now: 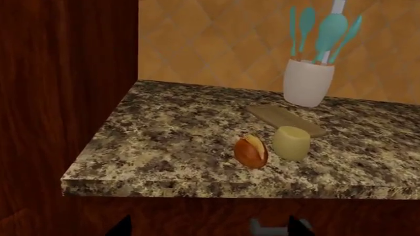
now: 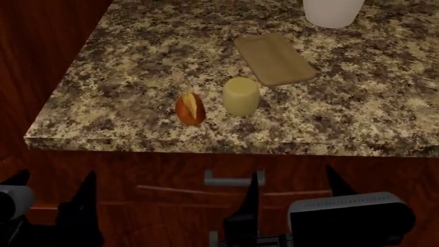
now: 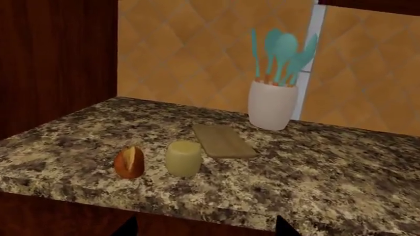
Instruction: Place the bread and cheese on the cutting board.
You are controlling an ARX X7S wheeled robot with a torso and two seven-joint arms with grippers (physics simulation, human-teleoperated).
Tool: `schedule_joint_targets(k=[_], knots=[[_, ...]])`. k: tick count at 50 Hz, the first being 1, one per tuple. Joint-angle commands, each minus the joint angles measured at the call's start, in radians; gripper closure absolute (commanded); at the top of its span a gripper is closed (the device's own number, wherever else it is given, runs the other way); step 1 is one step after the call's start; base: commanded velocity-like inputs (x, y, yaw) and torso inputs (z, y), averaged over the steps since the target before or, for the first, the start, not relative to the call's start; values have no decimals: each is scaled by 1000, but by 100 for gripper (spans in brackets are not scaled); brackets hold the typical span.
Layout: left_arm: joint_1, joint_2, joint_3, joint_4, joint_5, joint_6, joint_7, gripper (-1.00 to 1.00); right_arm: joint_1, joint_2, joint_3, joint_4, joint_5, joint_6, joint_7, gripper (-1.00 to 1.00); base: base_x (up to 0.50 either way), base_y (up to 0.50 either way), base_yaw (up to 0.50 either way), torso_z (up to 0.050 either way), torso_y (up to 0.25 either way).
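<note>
Bread, small reddish-brown split-top roll (image 2: 190, 108), beside pale yellow cheese cylinder (image 2: 241, 95), both off flat light-brown wooden cutting board (image 2: 275, 58): ungrasped; left gripper (image 2: 55, 191) and right gripper (image 2: 291, 186) spread open, empty, below the counter edge; first reach pending.

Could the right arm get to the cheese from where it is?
Probably yes. The cheese stands near the counter's front edge, with only the bread beside it and nothing in front. The right tool waits below, open.

My left gripper (image 2: 55, 193) ends in black, pointed, blade-like fingers on a grey rounded body. My right gripper (image 2: 291, 188) has matching black fingers and a dark grey, rounded-rectangular housing with a ribbed upper edge.
</note>
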Motion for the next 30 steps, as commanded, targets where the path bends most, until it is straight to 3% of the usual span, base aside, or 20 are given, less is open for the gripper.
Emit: schedule_joint_targets(k=[1, 30], knots=[[6, 11, -29, -7, 2, 20, 20, -100, -4, -4, -1, 4, -25, -16, -17, -100, 422, -74, 0, 0, 0], [2, 3, -48, -11, -38, 5, -12, -100, -12, 6, -23, 12, -17, -21, 0, -100, 421, -72, 0, 0, 1]])
